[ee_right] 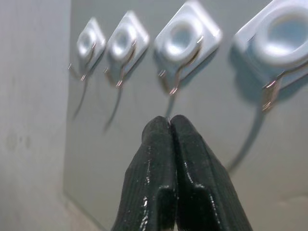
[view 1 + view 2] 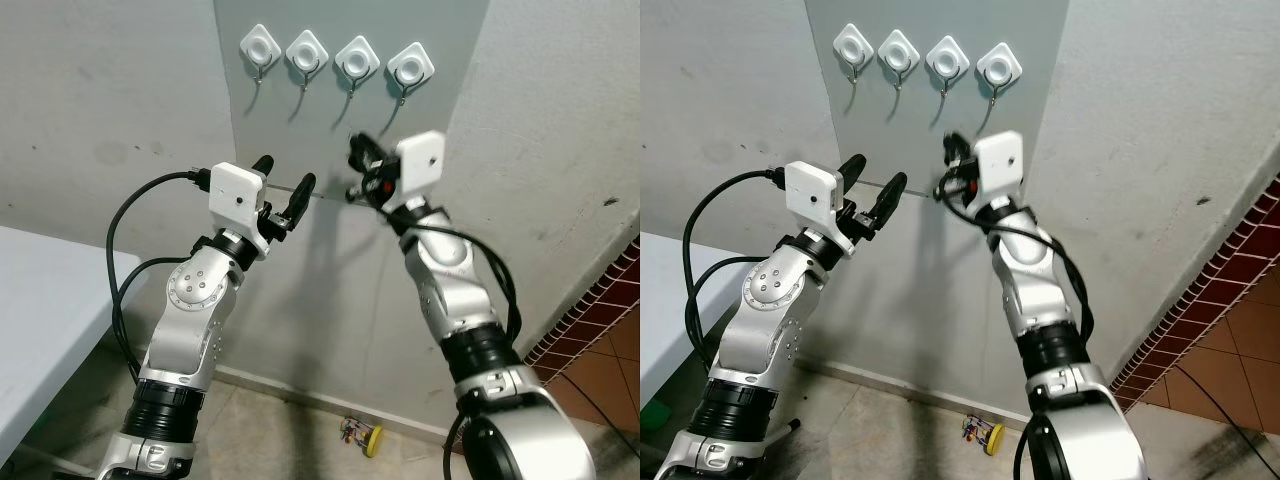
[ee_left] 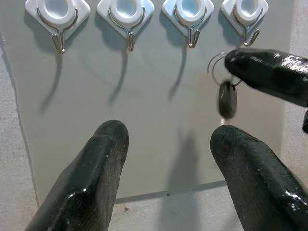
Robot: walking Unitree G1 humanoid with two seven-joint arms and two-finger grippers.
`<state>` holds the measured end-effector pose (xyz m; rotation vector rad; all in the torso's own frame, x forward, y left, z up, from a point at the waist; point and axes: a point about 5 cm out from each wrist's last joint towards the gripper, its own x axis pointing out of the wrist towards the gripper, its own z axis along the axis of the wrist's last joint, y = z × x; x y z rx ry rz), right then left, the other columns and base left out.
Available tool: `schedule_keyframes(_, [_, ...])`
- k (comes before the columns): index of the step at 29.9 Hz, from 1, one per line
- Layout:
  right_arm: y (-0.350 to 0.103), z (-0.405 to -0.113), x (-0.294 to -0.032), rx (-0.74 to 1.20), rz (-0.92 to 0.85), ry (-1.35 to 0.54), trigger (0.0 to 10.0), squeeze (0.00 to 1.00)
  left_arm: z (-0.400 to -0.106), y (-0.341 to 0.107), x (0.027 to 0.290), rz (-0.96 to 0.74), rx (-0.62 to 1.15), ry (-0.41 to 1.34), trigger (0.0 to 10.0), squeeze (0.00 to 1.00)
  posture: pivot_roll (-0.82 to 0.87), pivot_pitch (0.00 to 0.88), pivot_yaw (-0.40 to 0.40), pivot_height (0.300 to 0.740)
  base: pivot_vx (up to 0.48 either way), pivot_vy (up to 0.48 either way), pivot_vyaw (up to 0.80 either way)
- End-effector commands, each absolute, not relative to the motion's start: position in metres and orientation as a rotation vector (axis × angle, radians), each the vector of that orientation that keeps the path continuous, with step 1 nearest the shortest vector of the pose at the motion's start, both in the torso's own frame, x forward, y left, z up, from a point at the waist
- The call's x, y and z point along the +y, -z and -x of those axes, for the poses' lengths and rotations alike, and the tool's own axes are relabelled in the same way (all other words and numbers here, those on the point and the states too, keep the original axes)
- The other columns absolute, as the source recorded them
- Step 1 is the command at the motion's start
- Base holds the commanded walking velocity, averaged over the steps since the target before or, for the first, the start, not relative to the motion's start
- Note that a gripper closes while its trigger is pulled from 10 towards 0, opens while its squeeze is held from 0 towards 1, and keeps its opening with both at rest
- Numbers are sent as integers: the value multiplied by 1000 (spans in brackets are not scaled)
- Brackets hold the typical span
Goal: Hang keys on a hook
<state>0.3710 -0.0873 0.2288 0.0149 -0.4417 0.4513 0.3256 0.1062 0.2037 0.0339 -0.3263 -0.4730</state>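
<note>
Right tool [image 1: 171, 126], pinched shut on keys [image 3: 227, 98], should lift their ring onto the hook [image 3: 249, 34] just above; left tool [image 2: 285, 188] gapes empty.

Four white hooks [image 2: 334, 58] in a row on grey panel [image 2: 300, 240], all bare, open wall below them, right tool [image 2: 356, 165] close under the rightmost hook [image 2: 410, 68], left tool [image 2: 284, 187] spread wide beside it, tabletop [image 2: 40, 310] far left

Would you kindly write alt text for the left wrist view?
The right end effector holds a key ring with a dark key just below the last of four white wall hooks. The open left end effector frames the grey panel from below.
</note>
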Motion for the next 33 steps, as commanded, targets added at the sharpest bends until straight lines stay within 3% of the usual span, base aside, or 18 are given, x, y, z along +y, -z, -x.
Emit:
schedule_keyframes(1, [-227, -370, -93, -450, -62, -456, 10000, 0, -324, -212, 104, -35, -353, 486, 10000, 0, -92, 14, -10, 740, 0, 0, 0])
schedule_keyframes(12, [-228, -356, -106, -526, -221, -479, 10000, 0, -321, -214, 102, -38, -359, 505, 10000, 0, -104, 23, -2, 740, 0, 0, 0])
schedule_keyframes(33, [-257, -367, -116, -581, -328, -438, 10000, 0, -320, -214, 98, -37, -352, 518, 10000, 0, -96, 29, -7, 740, 0, 0, 0])
